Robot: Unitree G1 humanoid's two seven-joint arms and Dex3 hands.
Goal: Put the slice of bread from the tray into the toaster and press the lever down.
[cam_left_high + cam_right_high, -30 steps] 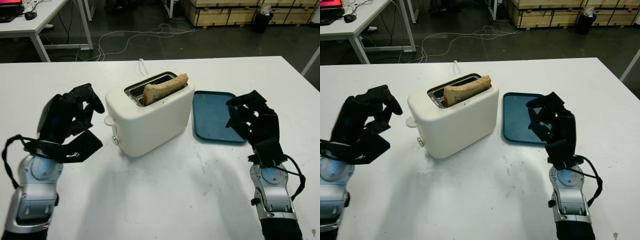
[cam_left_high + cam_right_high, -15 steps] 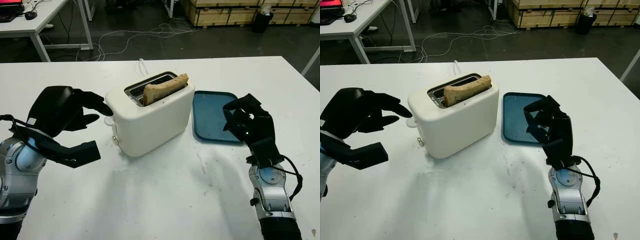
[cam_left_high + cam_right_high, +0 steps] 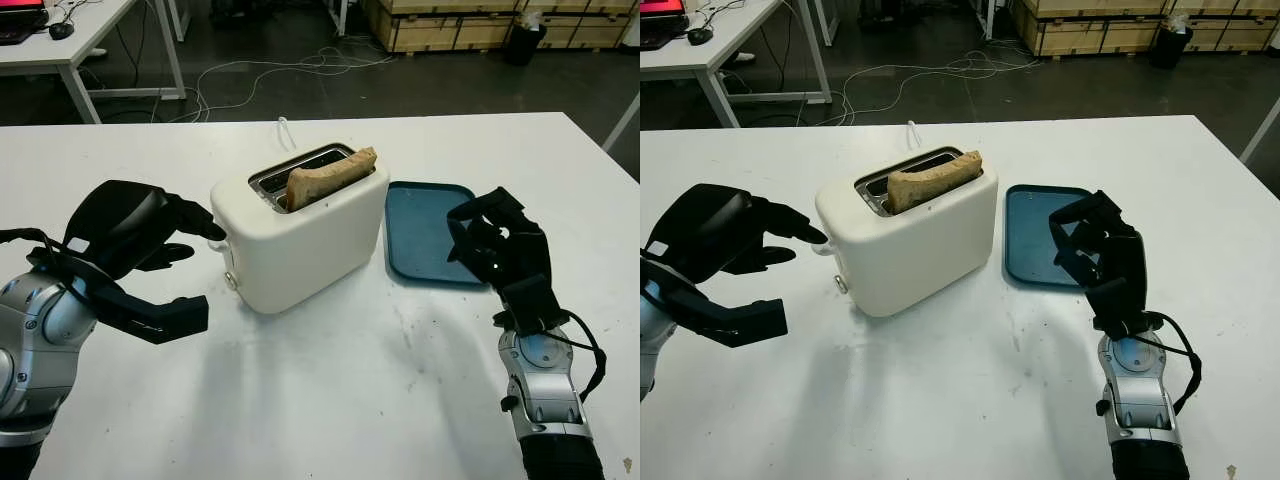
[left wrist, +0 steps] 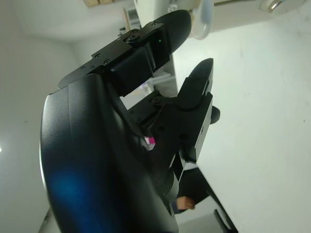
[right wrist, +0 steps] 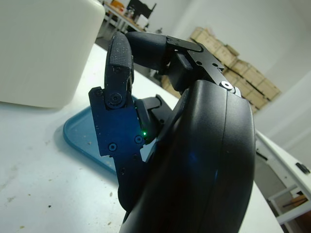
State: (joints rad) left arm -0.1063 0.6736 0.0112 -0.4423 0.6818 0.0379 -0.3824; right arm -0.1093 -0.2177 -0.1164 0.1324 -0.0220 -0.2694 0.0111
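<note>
White table [image 3: 330, 400] carries the toaster [image 3: 300, 235], with the bread slice [image 3: 330, 178] already standing in its slot and the blue tray [image 3: 425, 240] just beside it. Empty and uncurled, the left hand [image 3: 135, 240] reaches a fingertip [image 3: 212, 230] at the lever [image 3: 820, 243]; it should land squarely on top and push straight down. Actual contact is hard to judge. Beside the tray, the right hand [image 3: 500, 245] sits curled, holding nothing.

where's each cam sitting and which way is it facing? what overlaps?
Left and right eye views: head, looking down at toaster with bread, blue tray; both arms.
Left wrist view: behind left hand, toward lever.
Right wrist view: behind right hand, over tray, toaster beyond.
Shared: toaster, table.
</note>
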